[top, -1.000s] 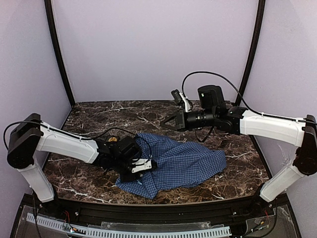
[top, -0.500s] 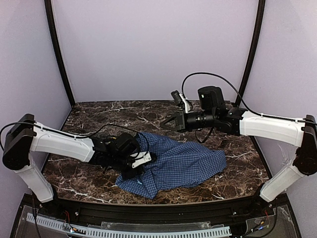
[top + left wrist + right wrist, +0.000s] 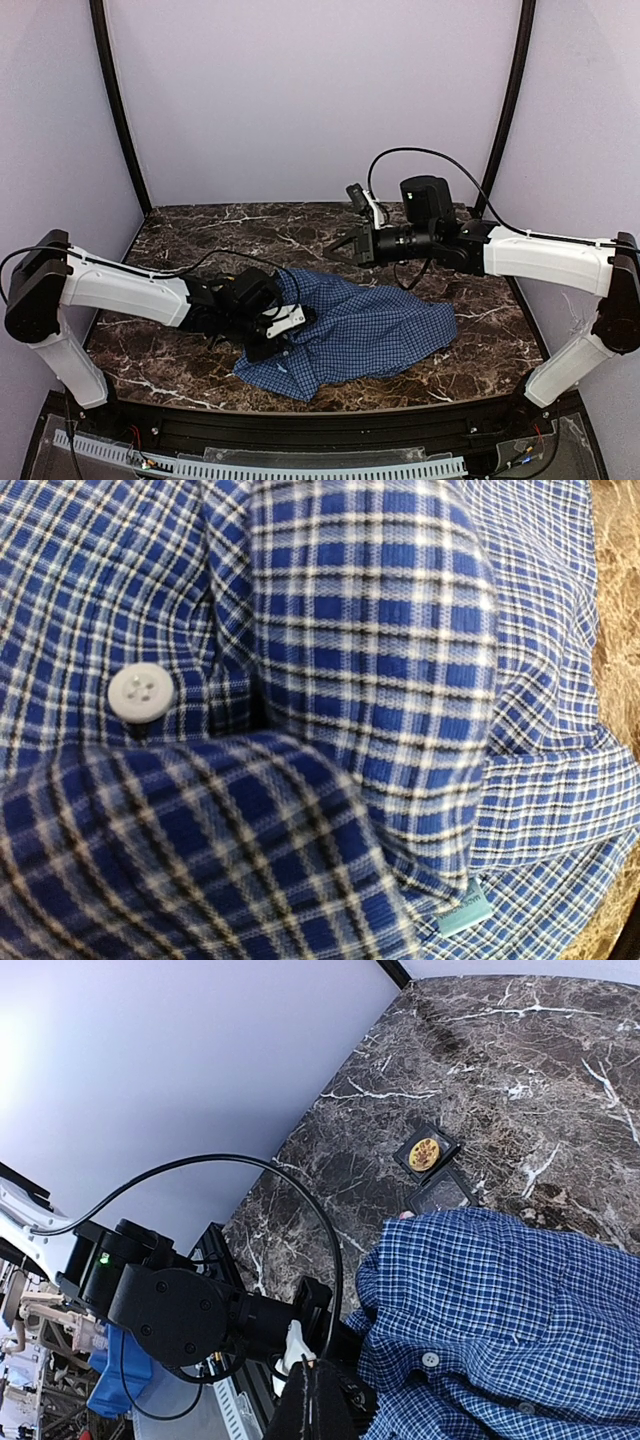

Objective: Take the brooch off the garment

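The shirt (image 3: 370,325) lay crumpled mid-table. The left gripper (image 3: 290,325) was down on its left edge, jaws clenched. Checked cloth and a button (image 3: 142,694) filled the wrist view and hid the fingers, so it probably pinched a fold. The right gripper (image 3: 338,245) hung shut and empty above the table (image 3: 200,235), just past the shirt's far edge. The brooch (image 3: 425,1152), a gold disc, sat in the end slot of the tray (image 3: 440,1192) beside the shirt, apart from both grippers.

Dark marble table (image 3: 200,235) with crumpled blue check shirt (image 3: 380,330) and small black tray (image 3: 441,1193).
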